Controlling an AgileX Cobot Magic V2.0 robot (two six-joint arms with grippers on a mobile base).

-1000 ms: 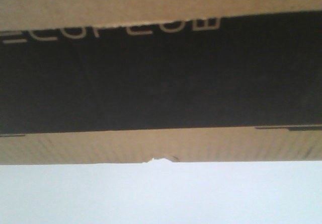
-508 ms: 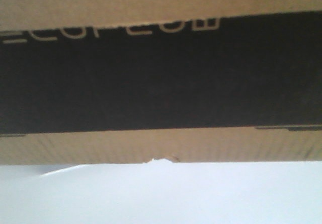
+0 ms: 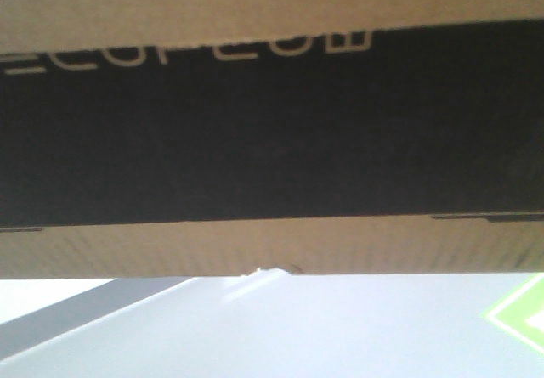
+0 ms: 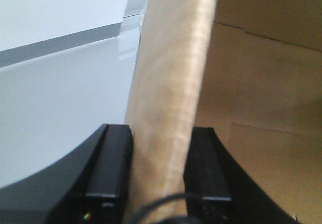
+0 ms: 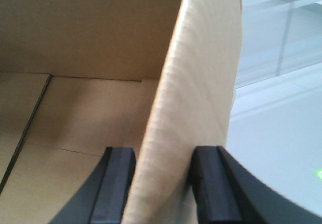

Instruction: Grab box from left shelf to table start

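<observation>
The brown cardboard box [image 3: 272,246] fills most of the front view, its black panel with pale lettering facing the camera and a small nick in its lower edge. My left gripper [image 4: 158,183] is shut on the box's left side wall [image 4: 171,83], one finger [image 4: 108,168] outside and the other inside. Over on the other side, my right gripper [image 5: 163,189] is shut on the box's right wall [image 5: 196,93] the same way. The box's bare brown inside [image 5: 75,108] shows past both walls. The left shelf is out of view.
Below the box lies a pale floor or surface [image 3: 272,335] with a grey band [image 3: 76,314] at the left and a green-edged marking [image 3: 518,314] at the right. The same grey band [image 4: 60,45] shows in the left wrist view.
The box stays fixed in the front view while the background under it shifts: a grey band has come in at the lower left and a green marking at the right.
</observation>
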